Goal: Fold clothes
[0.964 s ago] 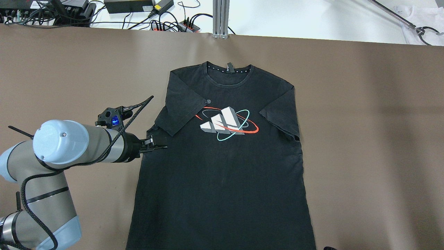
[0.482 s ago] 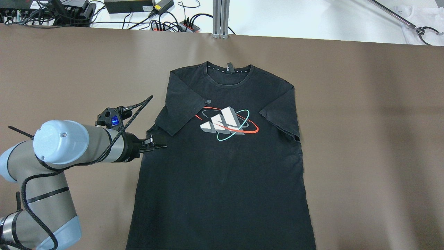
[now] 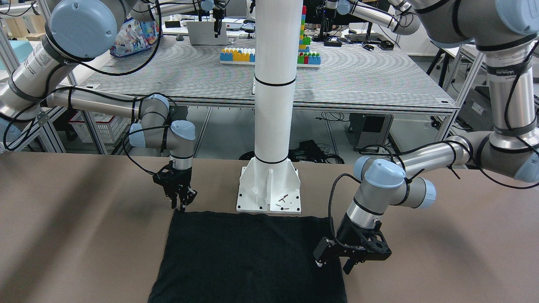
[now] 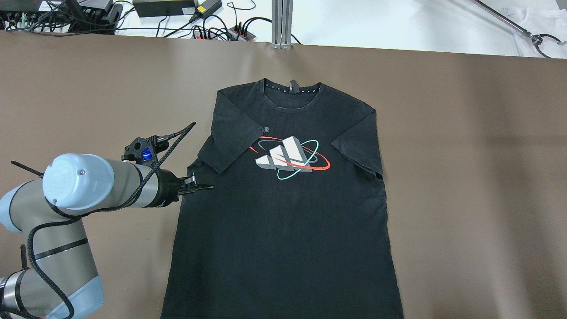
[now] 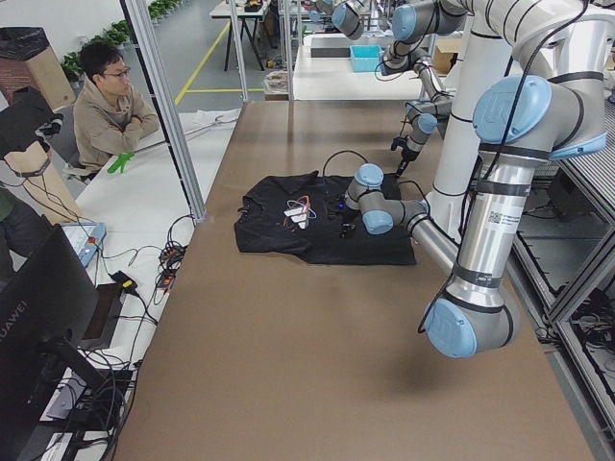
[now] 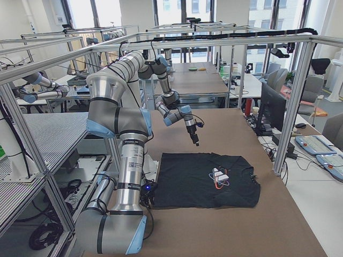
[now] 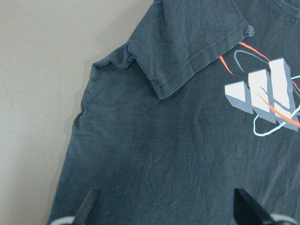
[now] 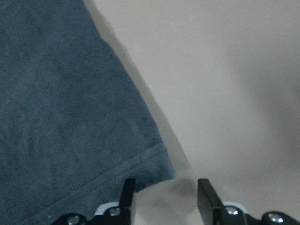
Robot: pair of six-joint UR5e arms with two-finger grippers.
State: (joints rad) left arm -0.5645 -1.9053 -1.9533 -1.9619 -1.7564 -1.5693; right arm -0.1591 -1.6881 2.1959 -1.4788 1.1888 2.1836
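Black cotton-like T-shirt (image 4: 283, 221) was found spread flat, front up, on the brown table cover (image 4: 465, 177). It lay at the centre of the overhead view. The collar (image 4: 292, 91) was turned toward the top of the frame, and the hem was cut off by the bottom edge. A white, red and teal print (image 4: 288, 158) was noted on the chest. The sleeve (image 4: 230, 137) at centre left was seen folded inward over the body.

The left gripper (image 4: 201, 186) was recorded at the shirt's left edge, just below that sleeve. Its fingers (image 7: 89, 208) were spread wide above the fabric with nothing held between them. They were not in contact with the cloth.

The right gripper (image 3: 182, 206) was seen left of centre in the front-facing view, pointed down at the hem corner. Its fingers (image 8: 129, 194) were parted and empty. The hem corner lay just beside one finger, and bare table showed in the gap.

A white pillar (image 3: 273, 84) on its base plate (image 3: 269, 189) was noted beyond the hem, near the centre of the front-facing view.
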